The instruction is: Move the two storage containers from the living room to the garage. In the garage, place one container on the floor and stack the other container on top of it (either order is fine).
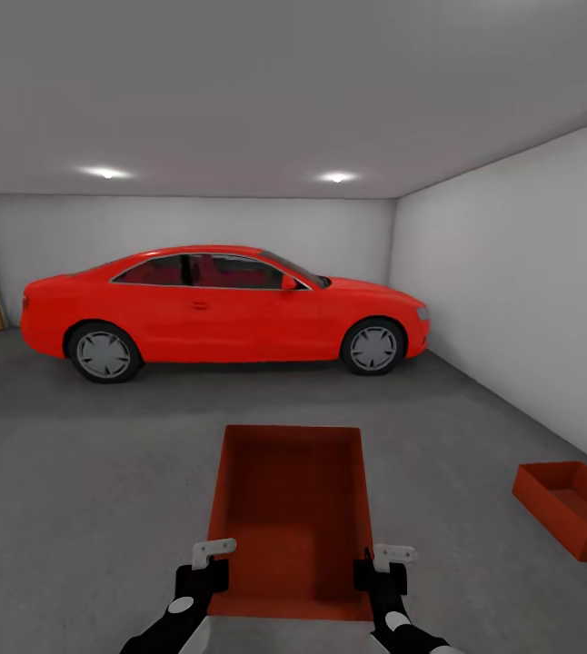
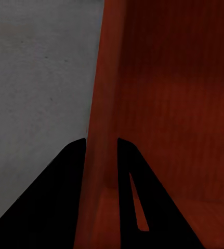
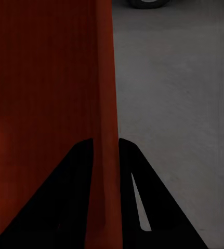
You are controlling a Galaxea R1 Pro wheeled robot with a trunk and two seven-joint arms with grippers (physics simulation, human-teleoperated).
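Your left gripper [image 1: 212,561] is clamped on the left wall of the storage container [image 1: 292,509] you are carrying; in the left wrist view its fingers [image 2: 49,202] sit one on each side of that thin orange-red wall. Your right gripper [image 1: 383,565] pinches the opposite wall the same way, with a dark finger [image 3: 60,202] against the inside face and the other outside. The container hangs between the two grippers, open side up, above the dark grey floor [image 1: 84,472] of the garage. The second storage container [image 1: 573,507] rests on that floor off to your right, near the pale side wall [image 1: 521,300]. Ahead, a red car [image 1: 221,309] is parked across the garage.
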